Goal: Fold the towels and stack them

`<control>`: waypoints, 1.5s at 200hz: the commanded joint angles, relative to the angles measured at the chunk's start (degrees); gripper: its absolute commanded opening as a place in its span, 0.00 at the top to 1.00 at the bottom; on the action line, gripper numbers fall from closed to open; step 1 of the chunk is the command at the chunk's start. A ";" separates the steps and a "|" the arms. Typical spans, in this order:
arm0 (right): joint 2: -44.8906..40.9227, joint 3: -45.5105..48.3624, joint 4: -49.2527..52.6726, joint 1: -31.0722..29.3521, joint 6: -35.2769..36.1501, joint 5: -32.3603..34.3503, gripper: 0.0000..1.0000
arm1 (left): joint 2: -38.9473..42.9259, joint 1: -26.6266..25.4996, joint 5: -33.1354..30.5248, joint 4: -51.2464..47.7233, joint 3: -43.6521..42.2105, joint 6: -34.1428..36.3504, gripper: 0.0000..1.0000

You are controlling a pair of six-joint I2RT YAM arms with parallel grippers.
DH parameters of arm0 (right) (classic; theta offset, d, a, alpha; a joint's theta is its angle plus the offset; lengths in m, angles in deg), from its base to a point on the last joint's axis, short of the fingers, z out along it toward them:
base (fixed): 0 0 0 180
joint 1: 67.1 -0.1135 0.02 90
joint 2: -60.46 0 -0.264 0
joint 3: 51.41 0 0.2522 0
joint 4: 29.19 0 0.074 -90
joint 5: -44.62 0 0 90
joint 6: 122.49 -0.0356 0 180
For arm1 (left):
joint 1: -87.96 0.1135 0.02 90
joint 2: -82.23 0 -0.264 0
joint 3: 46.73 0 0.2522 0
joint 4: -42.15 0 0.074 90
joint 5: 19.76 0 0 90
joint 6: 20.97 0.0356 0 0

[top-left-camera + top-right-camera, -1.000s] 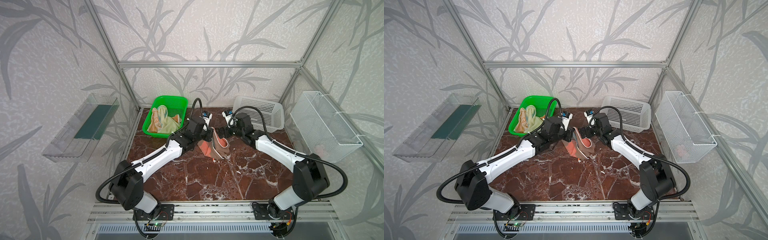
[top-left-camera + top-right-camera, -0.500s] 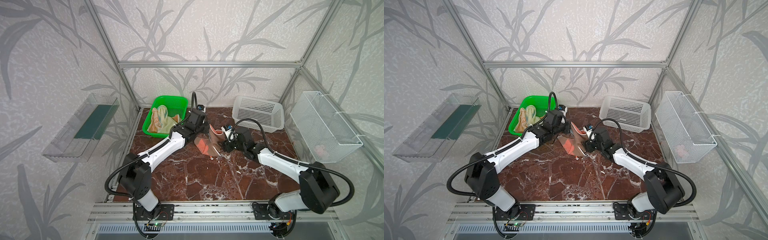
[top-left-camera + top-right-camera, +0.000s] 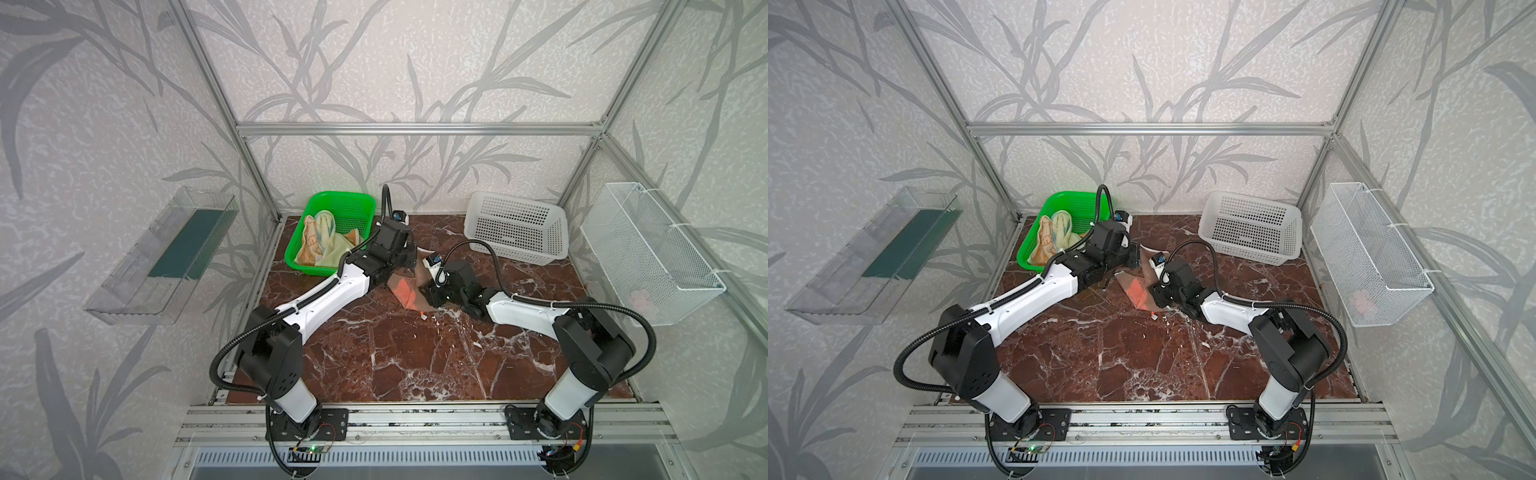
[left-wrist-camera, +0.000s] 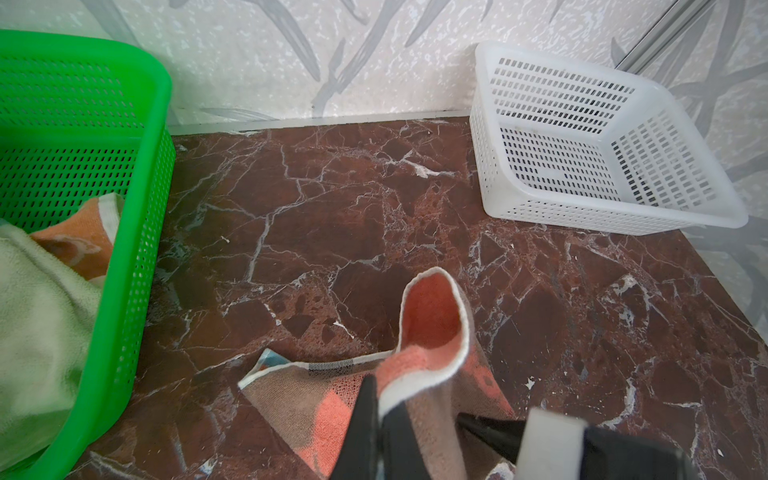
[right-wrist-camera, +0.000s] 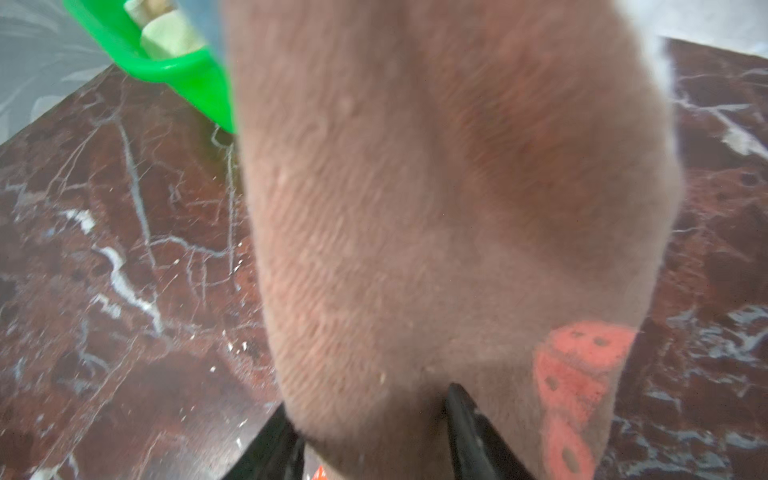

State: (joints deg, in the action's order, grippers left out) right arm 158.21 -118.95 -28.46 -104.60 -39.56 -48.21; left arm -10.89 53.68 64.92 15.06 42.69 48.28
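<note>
The desk [image 3: 415,357] is bare marble over its whole front half, so there is wide room there to spread and fold. At its back left corner sits the green basket [image 3: 357,199]. It holds the pale yellow towel [image 3: 332,253] and the orange towel with small faces [image 3: 309,243], both crumpled and not yet folded. The white basket [image 3: 515,232] stands tilted at the back right, well apart from the work.

The bear towel [image 3: 405,289] is near the middle of the desk, between the two arms and partly lifted, with its lower part touching the marble. Its long axis runs roughly from the back of the desk toward the front.

The left hand [image 4: 380,399] is clamped together on the white hem at the towel's raised far end, just beside the green basket. The right hand [image 5: 370,407] is at the near end. Its fingers [image 5: 461,399] stand apart on either side of the cloth, and I cannot tell whether they grip it.

My judgement is that the next move depends on the right hand getting a hold, then both drawing the cloth flat toward the open front, clear of the green rim.
</note>
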 commanded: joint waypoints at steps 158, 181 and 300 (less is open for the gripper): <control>-21.17 -16.29 26.15 8.33 31.47 -8.19 1.00 | 19.37 0.01 6.51 -5.57 -6.78 8.68 1.00; -20.55 -20.20 33.98 8.45 35.96 -16.83 0.98 | 22.06 -0.06 8.18 -5.56 -8.81 5.44 1.00; 9.11 -28.62 40.33 11.18 28.70 -14.92 0.87 | 7.98 1.11 -4.10 -8.92 -12.63 2.11 1.00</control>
State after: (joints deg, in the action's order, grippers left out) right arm 164.49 -143.10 9.90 -94.24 -7.62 -67.78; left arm 1.22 53.92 63.80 7.46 29.29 52.30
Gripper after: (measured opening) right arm 0.086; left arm 0.047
